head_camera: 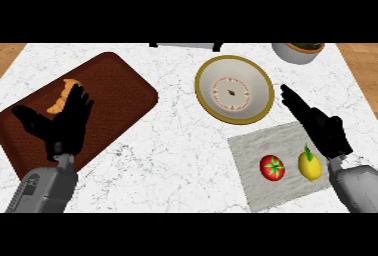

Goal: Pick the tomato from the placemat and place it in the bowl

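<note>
Left robot hand (65, 122): open, fingers straight and spread, holding nothing; positioned over the brown board at the view's left.
Brown board (122, 92): dark brown, rounded corners, lying diagonally on the white marbled desk (162, 150).
Orange item (63, 97): small piece on the brown board, partly covered by the fingers of the left robot hand; kind cannot be told.
Bowl (235, 89): round, tan rim, pale inside with a ring pattern; upper centre of the desk, beyond the placemat.
Placemat (255, 187): grey cloth, lower right of the desk, near the bowl but apart from it.
Tomato (272, 167): red, green stem; lying on the placemat, just left of the lemon, not touching it.
Lemon (310, 165): yellow, on the placemat, next to the right wrist.
Right robot hand (319, 126): open, fingers straight and together, pointing up-left toward the bowl; holding nothing. The tomato lies below and left of it, nearer the wrist than the fingertips, no contact.
Pot (297, 51): grey, with greenery, at the top right edge.
</note>
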`<action>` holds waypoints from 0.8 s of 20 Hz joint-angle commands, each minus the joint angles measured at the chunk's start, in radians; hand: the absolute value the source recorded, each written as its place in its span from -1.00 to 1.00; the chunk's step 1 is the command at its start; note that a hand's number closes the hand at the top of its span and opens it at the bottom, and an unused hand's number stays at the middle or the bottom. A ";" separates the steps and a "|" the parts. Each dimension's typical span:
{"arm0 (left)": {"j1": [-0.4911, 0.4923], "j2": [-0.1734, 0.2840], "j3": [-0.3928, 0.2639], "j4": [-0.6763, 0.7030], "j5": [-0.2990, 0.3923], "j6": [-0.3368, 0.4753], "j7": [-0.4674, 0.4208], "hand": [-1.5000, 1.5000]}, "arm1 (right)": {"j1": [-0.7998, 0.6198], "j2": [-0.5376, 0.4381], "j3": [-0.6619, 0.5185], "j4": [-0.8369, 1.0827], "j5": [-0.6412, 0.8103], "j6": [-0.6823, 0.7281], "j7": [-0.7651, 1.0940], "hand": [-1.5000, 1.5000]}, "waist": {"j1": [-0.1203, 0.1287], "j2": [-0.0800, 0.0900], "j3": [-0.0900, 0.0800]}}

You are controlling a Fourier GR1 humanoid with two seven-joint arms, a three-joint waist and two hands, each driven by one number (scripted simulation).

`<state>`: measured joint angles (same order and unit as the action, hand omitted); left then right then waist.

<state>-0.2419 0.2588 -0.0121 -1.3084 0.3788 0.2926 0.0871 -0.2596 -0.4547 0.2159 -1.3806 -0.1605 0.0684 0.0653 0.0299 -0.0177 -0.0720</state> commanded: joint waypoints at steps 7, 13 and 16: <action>-0.006 0.132 -0.093 -0.030 -0.076 -0.152 0.021 0.00 | 0.057 -0.192 0.011 -0.016 0.360 -0.247 -0.010 1.00 | -0.065 0.006 0.037; -0.004 0.184 -0.114 -0.096 -0.046 -0.249 0.096 0.00 | 0.302 0.262 0.045 -0.199 0.442 -0.791 -0.167 -1.00 | -0.063 0.005 0.072; 0.034 0.177 -0.122 -0.131 -0.059 -0.250 0.082 0.00 | 0.366 0.265 0.162 -0.336 0.631 -0.873 -0.057 -1.00 | -0.048 0.008 0.070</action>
<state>-0.2154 0.4407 -0.1136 -1.3975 0.3255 0.0551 0.1494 0.0210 -0.2476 0.2680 -1.5884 0.2932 -0.6666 -0.0228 -0.0286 -0.0122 -0.0034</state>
